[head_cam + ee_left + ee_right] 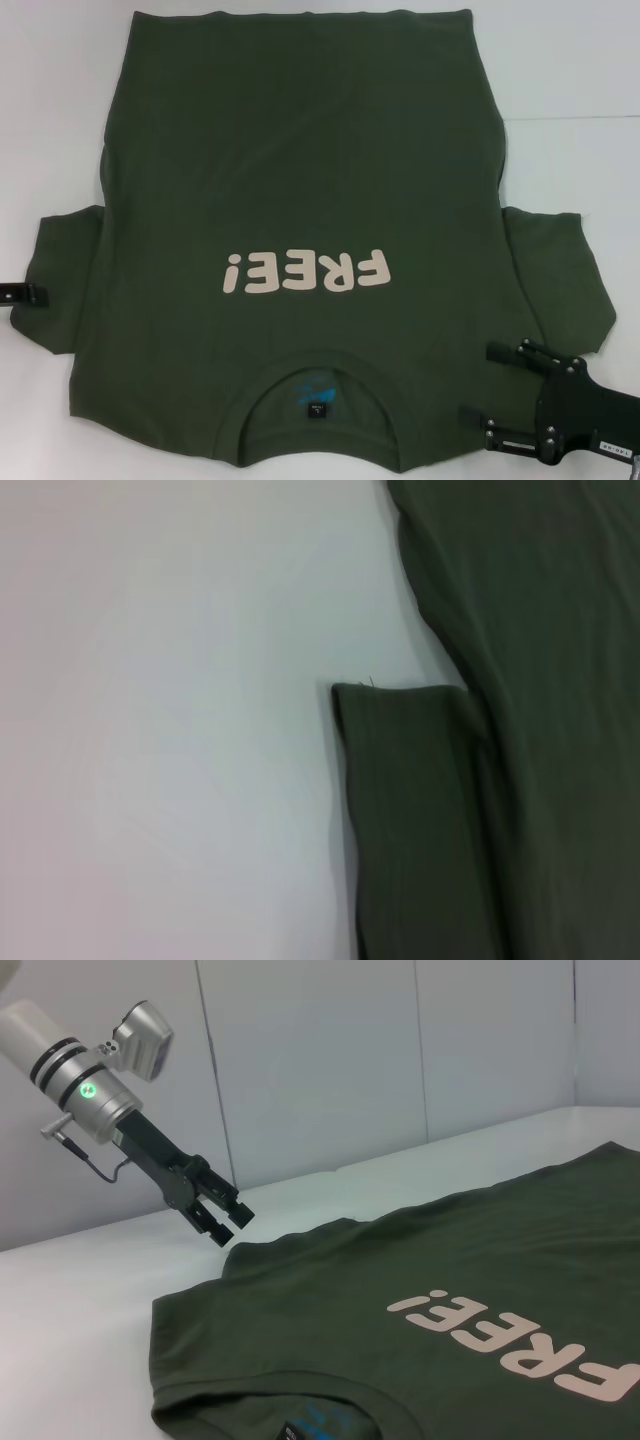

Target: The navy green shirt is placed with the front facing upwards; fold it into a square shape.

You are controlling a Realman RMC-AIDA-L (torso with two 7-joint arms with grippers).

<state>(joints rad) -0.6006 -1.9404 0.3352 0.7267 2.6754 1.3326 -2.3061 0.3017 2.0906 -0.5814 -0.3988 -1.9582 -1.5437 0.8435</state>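
Observation:
The navy green shirt (300, 170) lies flat and front up on the white table. Its collar (318, 362) is at the near edge and the cream "FREE!" lettering (305, 272) reads upside down to me. My right gripper (480, 382) is open at the near right, over the shirt's shoulder beside the right sleeve (560, 285), and it holds nothing. My left gripper (25, 293) shows at the far left edge, by the left sleeve (410, 810). The right wrist view shows the left gripper (225, 1222) hovering just above that sleeve's edge.
The white table (570, 80) shows bare strips left, right and beyond the shirt's hem. White wall panels (400, 1060) stand behind the table's left side. The right sleeve reaches close to the table's right edge.

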